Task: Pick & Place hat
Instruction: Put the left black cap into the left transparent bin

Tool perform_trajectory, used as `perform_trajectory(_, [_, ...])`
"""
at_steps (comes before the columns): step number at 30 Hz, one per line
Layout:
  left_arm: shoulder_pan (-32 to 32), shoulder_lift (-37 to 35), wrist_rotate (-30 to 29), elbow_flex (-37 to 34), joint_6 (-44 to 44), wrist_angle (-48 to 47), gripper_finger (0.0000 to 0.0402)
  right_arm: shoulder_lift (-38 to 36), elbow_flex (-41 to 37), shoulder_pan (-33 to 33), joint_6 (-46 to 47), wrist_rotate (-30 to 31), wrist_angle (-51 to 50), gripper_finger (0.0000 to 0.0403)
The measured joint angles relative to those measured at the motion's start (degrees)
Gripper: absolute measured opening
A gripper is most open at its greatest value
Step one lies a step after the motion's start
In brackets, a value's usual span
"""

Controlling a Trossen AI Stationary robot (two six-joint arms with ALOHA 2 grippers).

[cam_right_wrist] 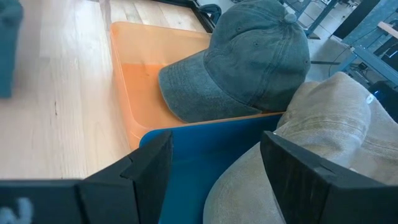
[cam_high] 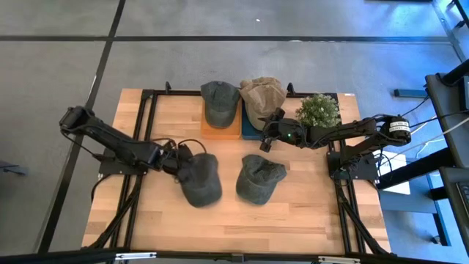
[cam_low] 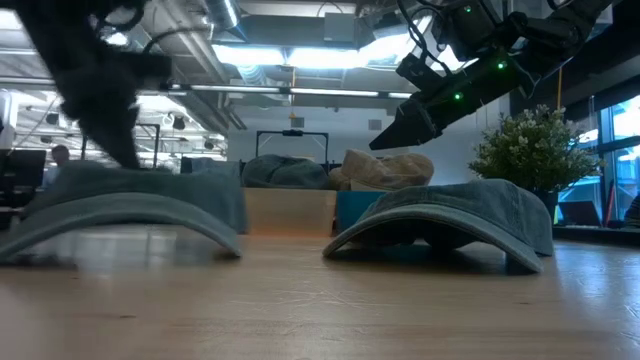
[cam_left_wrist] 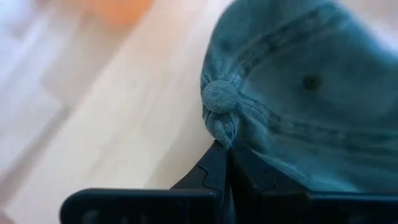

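Two grey-green caps are in view: one on the left [cam_high: 201, 180], held just off the wooden table, and one on the right [cam_high: 259, 178], resting on its brim and rim [cam_low: 450, 215]. My left gripper [cam_high: 176, 160] is shut on the left cap's crown [cam_left_wrist: 298, 93]. My right gripper [cam_high: 267, 139] is open and empty in the air [cam_low: 402, 128], at the near edge of the blue tray [cam_right_wrist: 199, 143], which holds a tan cap [cam_right_wrist: 323, 124]. A green cap [cam_right_wrist: 249, 62] lies on the orange tray [cam_right_wrist: 140, 74]. My left gripper pinches a fold of crown cloth [cam_left_wrist: 224, 127] right beside the cap's top button [cam_left_wrist: 219, 98] between its two shut fingers [cam_left_wrist: 211, 168]. The fingers come slanting down from the table's left. The cap hangs just off the table [cam_low: 130, 205], brim down.
A potted plant [cam_high: 320, 110] stands at the back right, beside the blue tray [cam_high: 248, 130]. The orange tray [cam_high: 220, 132] stands to its left. Bare table lies along the near edge [cam_high: 234, 227]. A black frame [cam_high: 146, 103] runs around the table.
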Motion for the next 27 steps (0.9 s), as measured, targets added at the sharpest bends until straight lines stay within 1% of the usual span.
perform_trajectory(6, [3.0, 0.0, -4.0, 8.7, 12.2, -1.0, 0.0004, 0.0, 0.0, 0.0, 0.0, 0.0, 0.0, 0.0243])
perform_trajectory(9, [5.1, 0.0, -7.1, 13.5, 20.5, -0.8, 0.0004, 0.0, 0.0, 0.0, 0.0, 0.0, 0.0, 0.0243])
perform_trajectory(12, [7.5, -0.1, -8.9, 18.2, 29.1, -0.7, 0.0004, 0.0, 0.0, 0.0, 0.0, 0.0, 0.0, 0.0243])
perform_trajectory(16, [10.5, -0.1, -12.2, 24.2, 42.6, -0.1, 0.0004, 0.0, 0.0, 0.0, 0.0, 0.0, 0.0, 0.0243])
perform_trajectory(20, [14.6, -0.1, -12.8, 28.1, 56.0, 3.2, 0.0004, 0.0, 0.0, 0.0, 0.0, 0.0, 0.0, 0.0243])
perform_trajectory(22, [16.7, -0.1, -11.8, 29.3, 62.1, 5.3, 0.0004, 0.0, 0.0, 0.0, 0.0, 0.0, 0.0, 0.0243])
perform_trajectory(25, [20.1, -0.1, -11.0, 30.1, 70.7, 7.9, 0.0003, 0.0, 0.0, 0.0, 0.0, 0.0, 0.0, 0.0243])
perform_trajectory(27, [22.5, -0.1, -10.6, 30.0, 74.5, 8.5, 0.0003, 0.0, 0.0, 0.0, 0.0, 0.0, 0.0, 0.0243])
